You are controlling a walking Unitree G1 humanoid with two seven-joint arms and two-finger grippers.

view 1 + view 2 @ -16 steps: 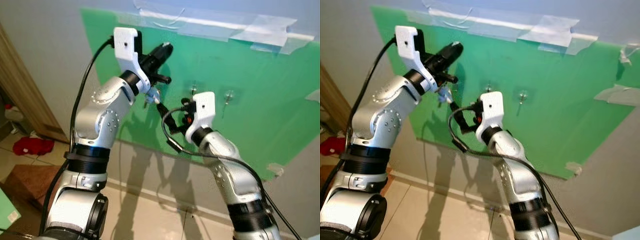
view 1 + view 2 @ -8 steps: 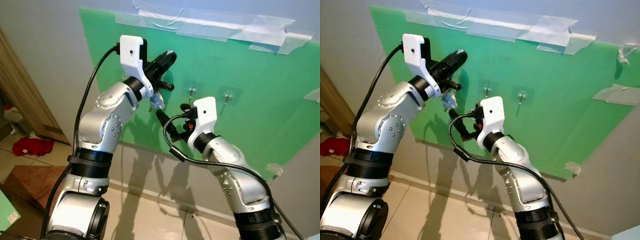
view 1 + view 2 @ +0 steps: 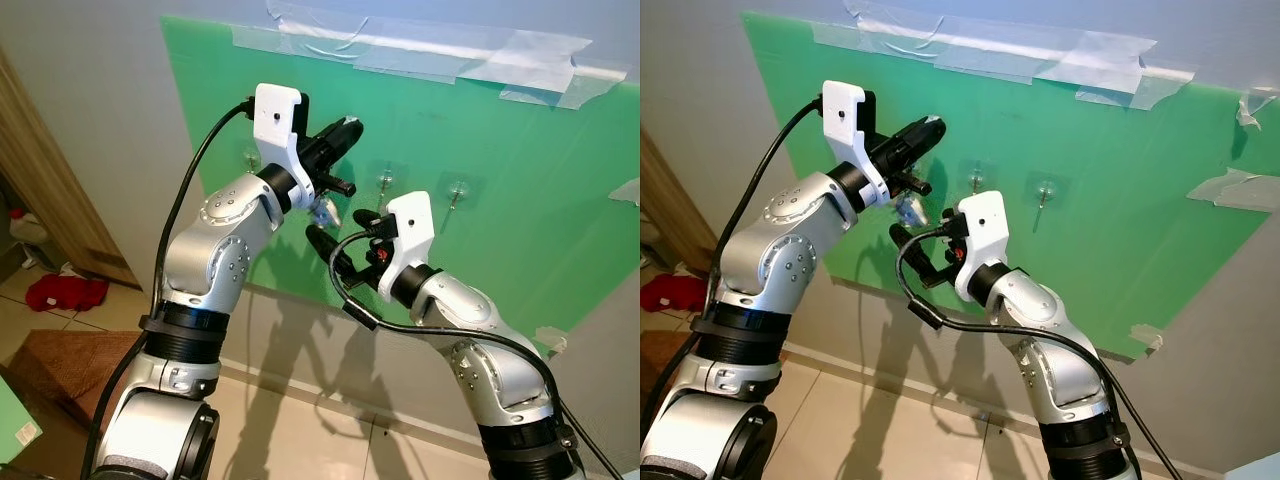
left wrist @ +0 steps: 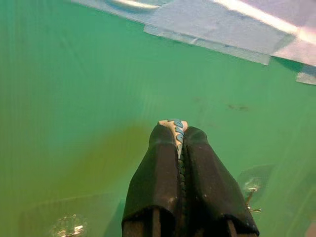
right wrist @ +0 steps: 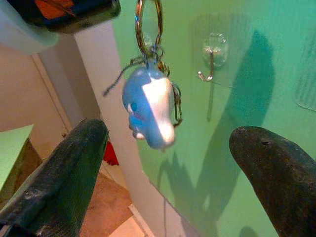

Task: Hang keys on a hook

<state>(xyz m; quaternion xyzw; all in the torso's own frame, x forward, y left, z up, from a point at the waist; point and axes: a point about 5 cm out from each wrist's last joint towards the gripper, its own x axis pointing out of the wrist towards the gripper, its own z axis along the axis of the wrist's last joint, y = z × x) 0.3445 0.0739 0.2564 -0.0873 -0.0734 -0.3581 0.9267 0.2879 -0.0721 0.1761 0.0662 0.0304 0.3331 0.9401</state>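
Keys (image 5: 148, 106) with a glossy blue-and-white rounded charm dangle on a metal ring, pinched by the left gripper (image 3: 343, 133) against the green board (image 3: 520, 200). Below, the right gripper (image 5: 177, 163) hangs with fingers spread, near a clear hook (image 5: 213, 54).

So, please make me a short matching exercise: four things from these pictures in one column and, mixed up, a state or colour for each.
Things:
1. left hand
2. right hand
3. keychain
4. board

States:
A. green, taped to the wall
B. open, just under the keychain
C. shut on the keychain
D. blue and white, hanging from a ring

Pairs: 1-C, 2-B, 3-D, 4-A
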